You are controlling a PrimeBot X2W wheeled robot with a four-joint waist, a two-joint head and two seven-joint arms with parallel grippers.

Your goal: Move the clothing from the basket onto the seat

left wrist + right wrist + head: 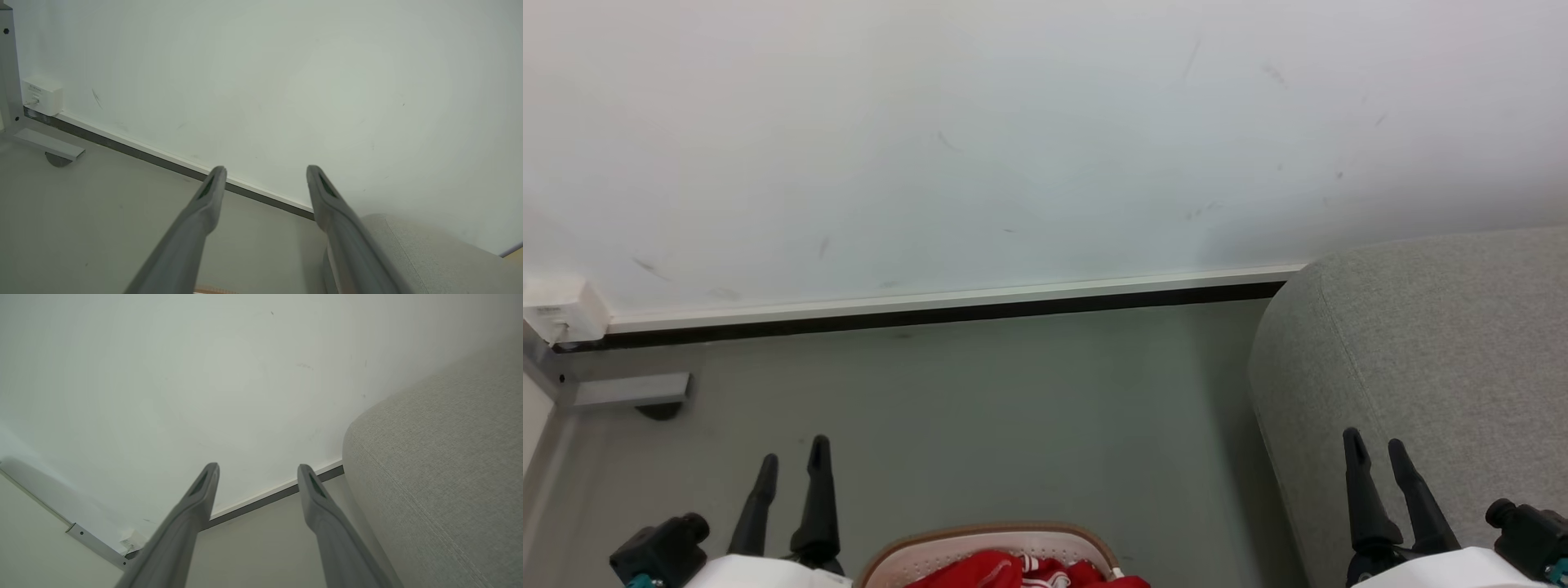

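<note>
The white basket [947,549] with its tan rim pokes up from the bottom edge of the head view, holding red clothing [1005,570] with a bit of white striped trim. The light-grey seat [1437,359] bulks at the right, and its rounded edge also shows as the seat [429,253] and the seat [441,477] in the wrist views. My left gripper [793,457] stands open to the left of the basket, empty, as my left gripper [265,169] shows close up. My right gripper [1374,445] stands open in front of the seat, empty too, as my right gripper [257,467] confirms.
A white wall [1013,131] with a dark baseboard [931,314] runs across ahead. A white wall socket box [560,310] and a grey metal foot [629,390] of a frame sit at the far left. Grey floor [1013,425] lies between the basket and the wall.
</note>
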